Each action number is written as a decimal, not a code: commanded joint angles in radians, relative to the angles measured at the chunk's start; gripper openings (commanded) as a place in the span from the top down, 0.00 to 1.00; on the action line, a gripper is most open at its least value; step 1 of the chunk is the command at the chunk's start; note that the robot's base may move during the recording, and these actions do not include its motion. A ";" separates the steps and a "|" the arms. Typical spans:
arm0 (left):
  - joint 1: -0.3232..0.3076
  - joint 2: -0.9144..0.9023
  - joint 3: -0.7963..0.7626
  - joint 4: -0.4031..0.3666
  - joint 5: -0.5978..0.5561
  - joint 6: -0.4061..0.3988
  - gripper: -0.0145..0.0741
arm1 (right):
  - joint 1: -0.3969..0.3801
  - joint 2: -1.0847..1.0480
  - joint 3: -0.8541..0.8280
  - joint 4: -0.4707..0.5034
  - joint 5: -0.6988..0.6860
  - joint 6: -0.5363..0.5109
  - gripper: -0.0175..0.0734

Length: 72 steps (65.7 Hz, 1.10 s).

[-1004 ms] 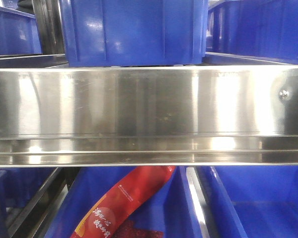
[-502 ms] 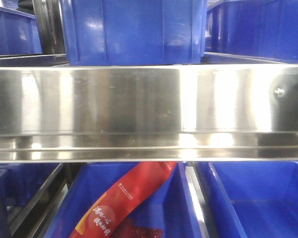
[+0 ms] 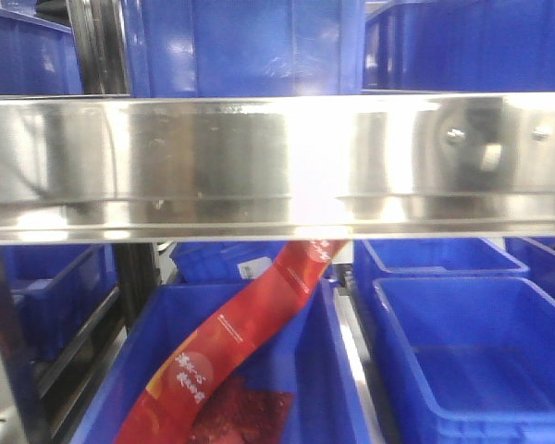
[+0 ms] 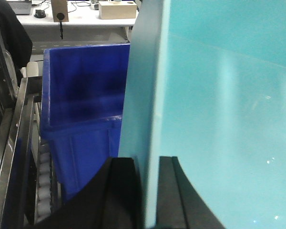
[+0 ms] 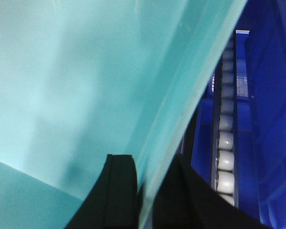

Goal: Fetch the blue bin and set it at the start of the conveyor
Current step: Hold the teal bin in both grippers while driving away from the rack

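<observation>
The blue bin (image 4: 219, 119) fills the right of the left wrist view as a pale turquoise wall and rim. My left gripper (image 4: 148, 162) is shut on that rim, with one black finger on each side of the wall. In the right wrist view the blue bin (image 5: 76, 81) takes up the left and middle. My right gripper (image 5: 148, 164) is shut on its opposite rim in the same way. The front view shows neither the bin nor the grippers. The conveyor start is out of view.
A shiny steel shelf rail (image 3: 259, 166) crosses the front view. Dark blue storage bins (image 3: 472, 361) stand above and below it, one holding a red packet (image 3: 250, 333). A dark blue bin (image 4: 81, 109) sits left of the left gripper. A roller track (image 5: 225, 143) runs right of the right gripper.
In the front view the steel rail has risen and shifted in the frame. More of the lower shelf's dark blue bins and the red packet now shows.
</observation>
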 commanded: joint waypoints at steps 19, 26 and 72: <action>-0.001 -0.018 -0.014 -0.023 -0.100 -0.016 0.96 | -0.005 -0.013 -0.007 -0.032 -0.005 -0.034 0.97; -0.001 -0.018 -0.014 -0.023 -0.100 -0.016 0.96 | -0.005 -0.013 -0.007 -0.032 -0.005 -0.034 0.97; -0.001 -0.018 -0.014 -0.023 -0.100 -0.016 0.96 | -0.005 -0.013 -0.007 -0.032 -0.005 -0.034 0.97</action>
